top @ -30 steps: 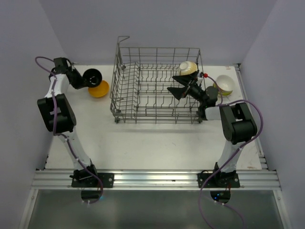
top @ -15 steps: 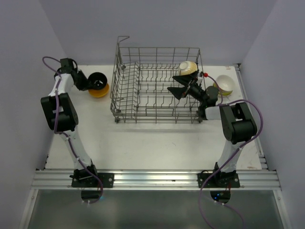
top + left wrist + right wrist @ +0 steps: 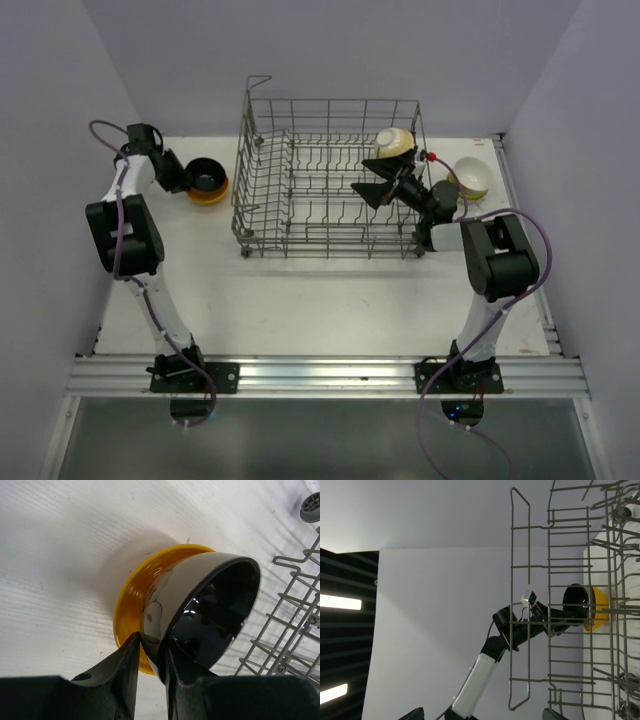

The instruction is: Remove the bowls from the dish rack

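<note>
A black bowl with a pale outside leans tilted in a yellow bowl on the table, left of the dish rack. My left gripper straddles the black bowl's rim, one finger outside and one inside, jaws slightly parted. From above, the left gripper sits just left of the black bowl and the yellow bowl. A cream bowl stands on edge in the rack's far right corner. My right gripper is held level, wide open, above the rack, just in front of the cream bowl, holding nothing.
A white bowl with a yellow-green band sits on the table right of the rack. The right wrist view looks through the rack's wire side towards the left arm. The rack's grid wall stands close to the right of the stacked bowls.
The left arm carried the black bowl down and right onto the yellow bowl, and its jaws have loosened on the rim. The right arm has not moved.
</note>
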### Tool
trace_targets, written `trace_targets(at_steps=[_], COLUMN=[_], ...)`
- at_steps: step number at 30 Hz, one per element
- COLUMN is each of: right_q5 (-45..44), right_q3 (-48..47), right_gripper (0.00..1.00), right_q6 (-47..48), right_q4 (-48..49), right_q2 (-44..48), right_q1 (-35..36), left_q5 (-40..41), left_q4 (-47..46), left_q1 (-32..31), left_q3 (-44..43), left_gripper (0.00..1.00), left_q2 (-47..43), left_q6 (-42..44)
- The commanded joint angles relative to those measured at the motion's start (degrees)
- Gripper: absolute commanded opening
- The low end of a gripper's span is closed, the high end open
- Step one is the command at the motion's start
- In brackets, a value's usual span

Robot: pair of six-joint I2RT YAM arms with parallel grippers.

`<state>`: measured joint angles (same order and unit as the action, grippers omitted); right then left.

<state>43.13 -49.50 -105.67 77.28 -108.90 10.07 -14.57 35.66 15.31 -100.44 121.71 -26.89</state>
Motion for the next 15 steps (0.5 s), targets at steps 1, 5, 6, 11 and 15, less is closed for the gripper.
trace_targets(at_steps=[1, 5, 6, 11, 15], right_q5=[1.1, 1.2, 1.2, 1.2, 1.2], right_q3=[3.5, 3.5, 3.5, 3.3, 3.2], right_gripper=[0.99, 0.99, 0.99, 0.99, 0.99], right_q6=[0.7, 0.8, 0.7, 0.6, 0.5], right_q4=[13.2, 13.3, 13.3, 13.2, 13.3], right_q2=[-6.1, -6.4, -6.3, -6.8, -6.7], right_q1=[-2.9, -3.0, -3.0, -3.1, -3.1], left_q5=[-1.9, -2.2, -2.1, -2.0, -1.8], left_q4=[-1.7, -1.6, -1.7, -1.9, -1.9], left_q1=[0.2, 0.2, 0.1, 0.1, 0.2], left_q3=[-0.3, -0.1, 0.2, 0.3, 0.2], left_gripper=[0.28, 0.33, 0.34, 0.40, 0.50], left_q2=[-0.4, -0.3, -0.3, -0.6, -1.0], left_q6=[-0.2, 0.4, 0.5, 0.8, 0.9])
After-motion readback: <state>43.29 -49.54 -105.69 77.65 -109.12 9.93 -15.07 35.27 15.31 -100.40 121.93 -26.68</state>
